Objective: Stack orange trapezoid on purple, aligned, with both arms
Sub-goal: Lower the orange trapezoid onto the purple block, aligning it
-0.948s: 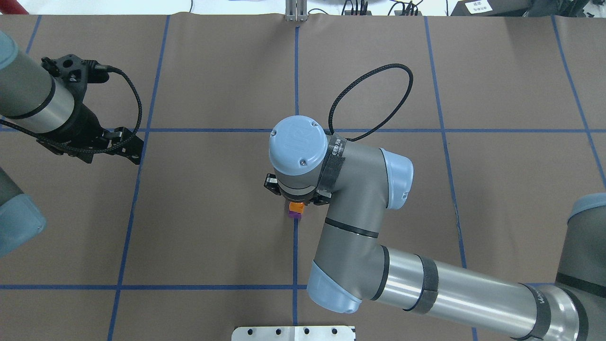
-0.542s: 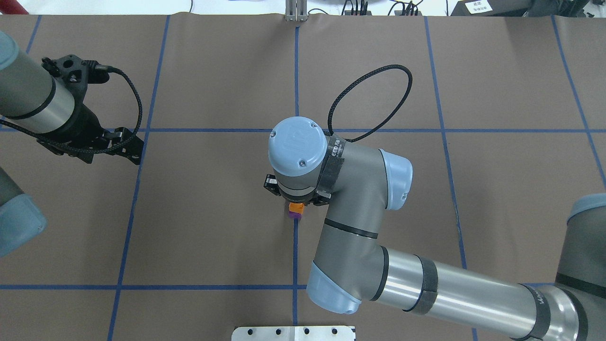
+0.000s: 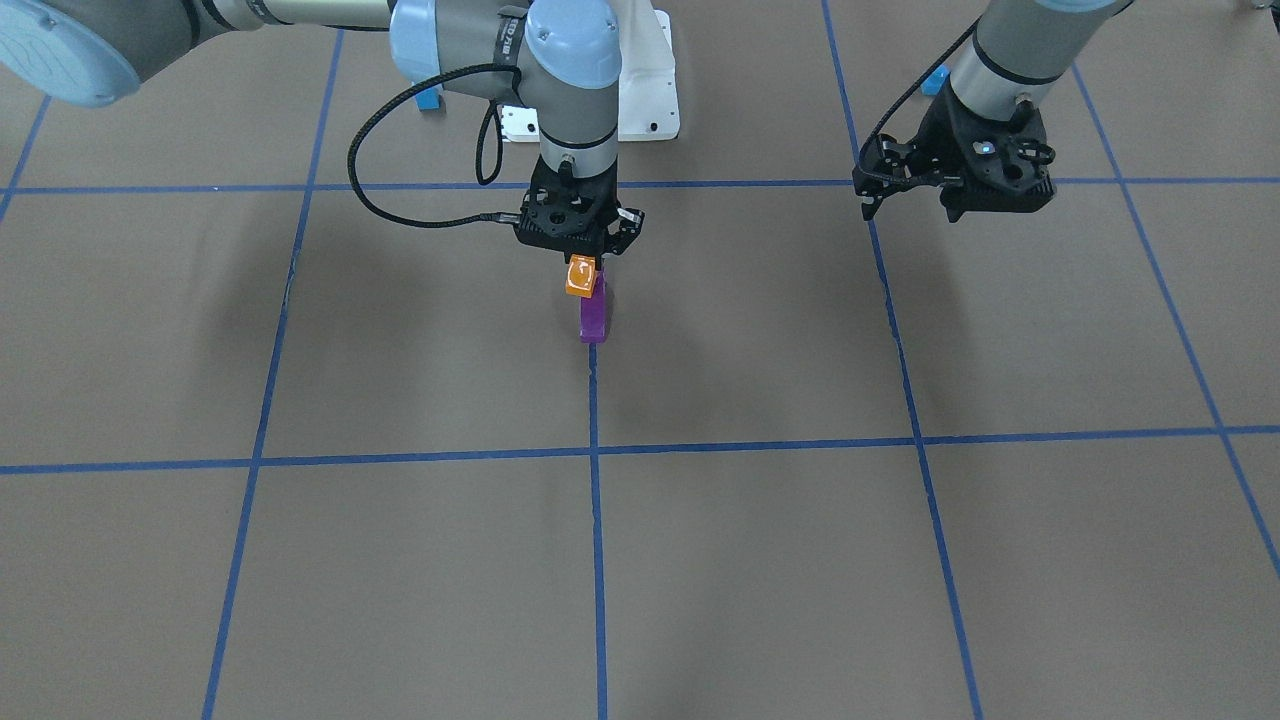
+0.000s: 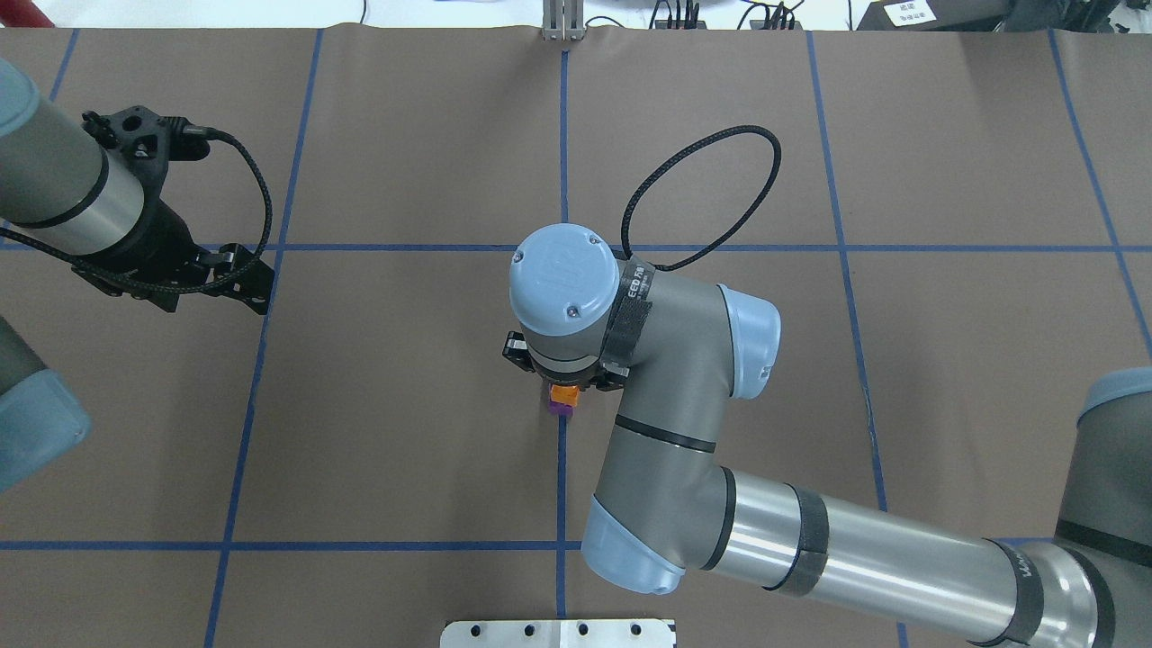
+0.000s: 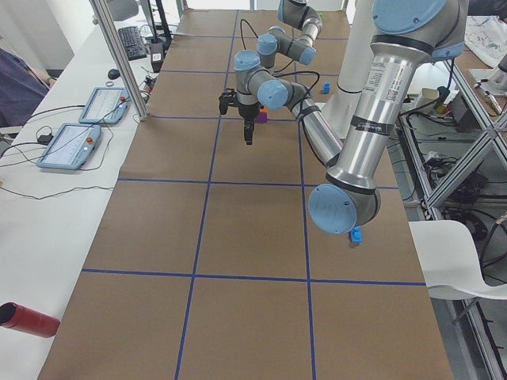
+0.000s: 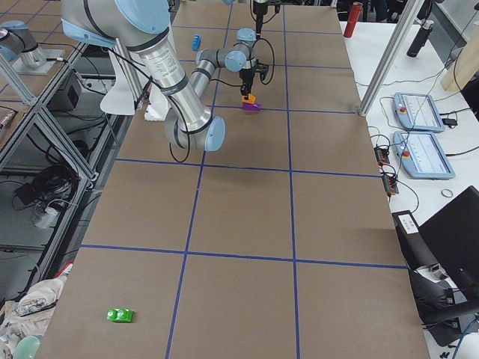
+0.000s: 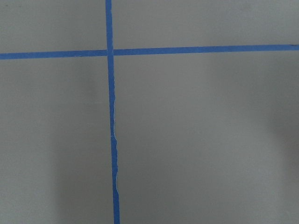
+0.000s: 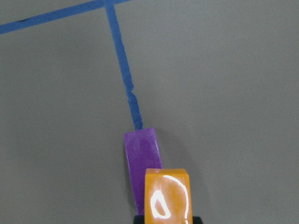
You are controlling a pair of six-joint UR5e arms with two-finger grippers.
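Observation:
The orange trapezoid (image 3: 581,277), with a white curved mark on its face, is held in my right gripper (image 3: 584,268) at the table's centre. It sits directly over the upper end of the purple block (image 3: 593,320), which stands on the blue tape line. I cannot tell whether the two touch. In the right wrist view the orange block (image 8: 167,196) is in front of the purple one (image 8: 142,151). In the overhead view the wrist hides most of the orange block (image 4: 563,394) and the purple block (image 4: 560,409). My left gripper (image 4: 247,283) hovers far off to the left, open and empty.
A white base plate (image 3: 650,90) lies by the robot's base, with small blue blocks (image 3: 428,98) on both sides of it. A green piece (image 6: 120,315) lies far down the table. A red cylinder (image 5: 28,320) and tablets are on the side bench.
The right arm has shifted very slightly with the orange block still over the purple one. The left arm has barely moved.

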